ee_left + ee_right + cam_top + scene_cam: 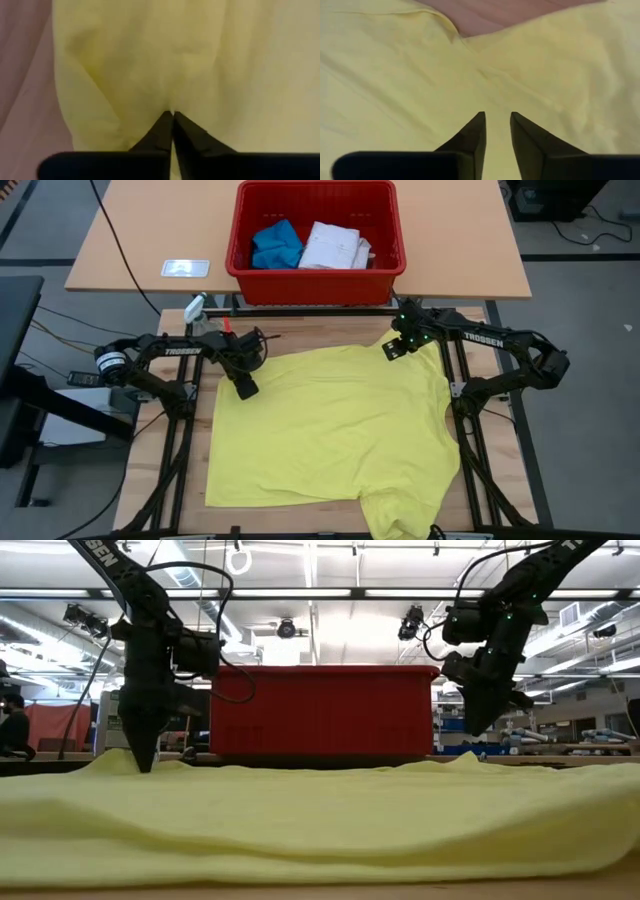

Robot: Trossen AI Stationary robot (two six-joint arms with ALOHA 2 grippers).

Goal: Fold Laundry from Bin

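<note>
The bright yellow T-shirt point(335, 430) lies spread flat on the table, one sleeve point(405, 515) at the near edge. My left gripper point(246, 389) stands at the shirt's far-left corner with its fingers shut on the cloth; it also shows in the low view point(146, 766). My right gripper point(389, 351) is a little open and hovers just above the shirt's far-right part, clear of it in the low view point(478, 730). The red bin point(315, 280) stands beyond the shirt, with a blue piece point(276, 245) and a white shirt point(335, 247) lying inside. My left gripper pinches the yellow T-shirt near its far-left corner point(170, 100) between its two fingertips, coming from above and pointing down. Small creases run toward the fingertips. The cloth rests on the table; whether one layer or several, I cannot tell.
The bin rests on a tan table point(140, 240) beyond the work surface, where a small white card point(186, 268) also lies. Bare wood point(300, 335) shows between the shirt and the bin. The dark grey piece is out of view.
</note>
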